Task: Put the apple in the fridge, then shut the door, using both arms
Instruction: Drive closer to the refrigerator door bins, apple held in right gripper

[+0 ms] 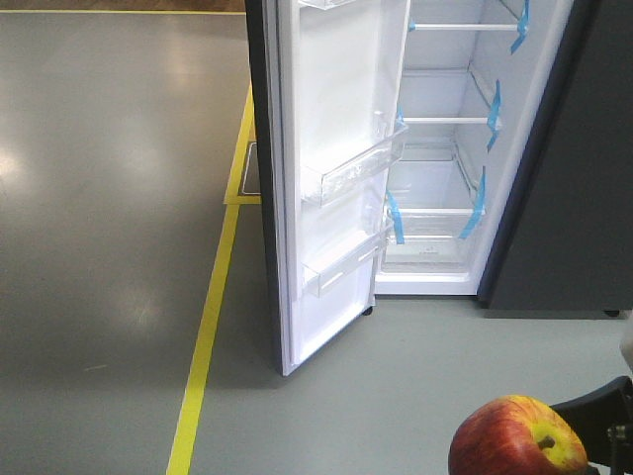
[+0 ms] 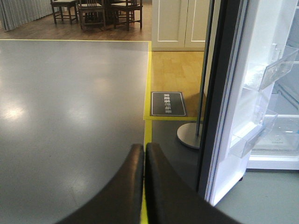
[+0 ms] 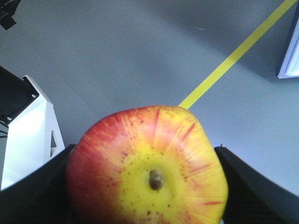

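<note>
Apple is gripped in right hand, with black fingers pressed on both sides and the stem dimple facing the wrist cam. Skin is red, with a yellow patch round the stem. Front view puts it in the bottom right corner, above grey floor, well apart from fridge and outside it.

Door stands open, swung left, white inner face toward the front cam. Two clear bins sit on it, one above the other. Fridge inside is white, shelves marked with blue tape. Dark grey outside shows right of the opening.

Left hand is closed, fingertips touching, nothing between them. It sits low, left of the door's dark edge, aimed out across the floor.

Yellow line runs along the floor left of the door. Left wrist cam also shows a dark sign mat on the floor, a round stand base just beside the door, and chairs and a white cabinet far back.
</note>
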